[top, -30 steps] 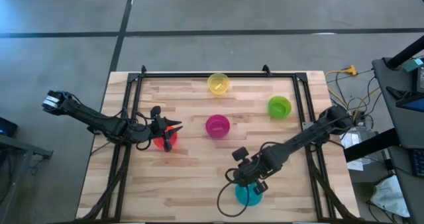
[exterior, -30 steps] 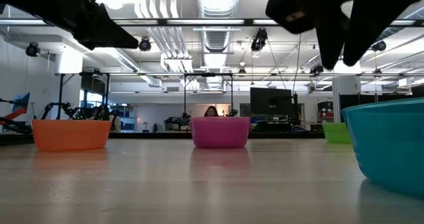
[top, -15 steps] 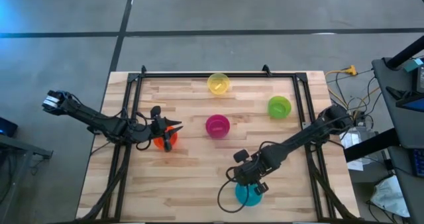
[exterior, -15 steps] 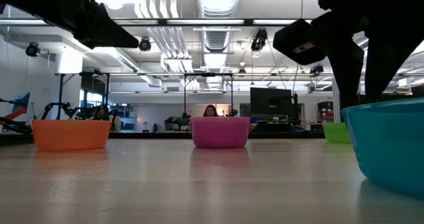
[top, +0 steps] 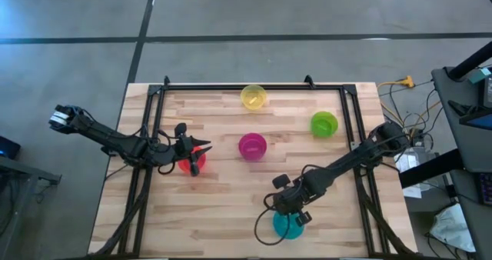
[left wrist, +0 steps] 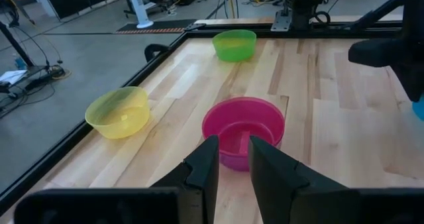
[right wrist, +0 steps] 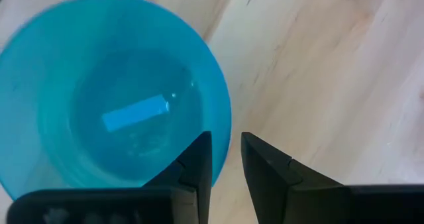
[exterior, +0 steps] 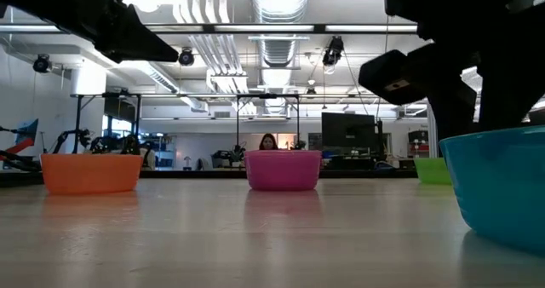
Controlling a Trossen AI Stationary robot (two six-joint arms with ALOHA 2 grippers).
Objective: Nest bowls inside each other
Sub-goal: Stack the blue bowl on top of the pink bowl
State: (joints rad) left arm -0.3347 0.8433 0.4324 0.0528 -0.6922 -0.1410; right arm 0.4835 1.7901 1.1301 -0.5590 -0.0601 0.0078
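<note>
Five bowls stand upright on their bases on the wooden table: yellow (top: 254, 97) at the far edge, green (top: 324, 124) far right, pink (top: 252, 146) mid-table, orange (top: 186, 165) left, teal-blue (top: 285, 228) at the near edge. My right gripper (right wrist: 226, 141) points steeply down over the teal-blue bowl (right wrist: 112, 118), open, one finger over the inside of its rim (right wrist: 228, 121) and one outside; I see no touch. My left gripper (left wrist: 233, 144) hovers above the orange bowl (exterior: 91, 173), open by a narrow gap with nothing in it, facing the pink bowl (left wrist: 242, 130).
A black metal frame (top: 254, 85) runs around the tabletop. Cables (top: 403, 83) and equipment lie beyond the right edge. Bare wood (top: 223, 202) lies between the orange and teal-blue bowls. A person (exterior: 270, 141) sits in the room far behind the table.
My right gripper has come down toward the teal-blue bowl, tipping a little more steeply, until its fingertips stand at the rim. Its finger gap is unchanged. The bowls have stayed where they were.
</note>
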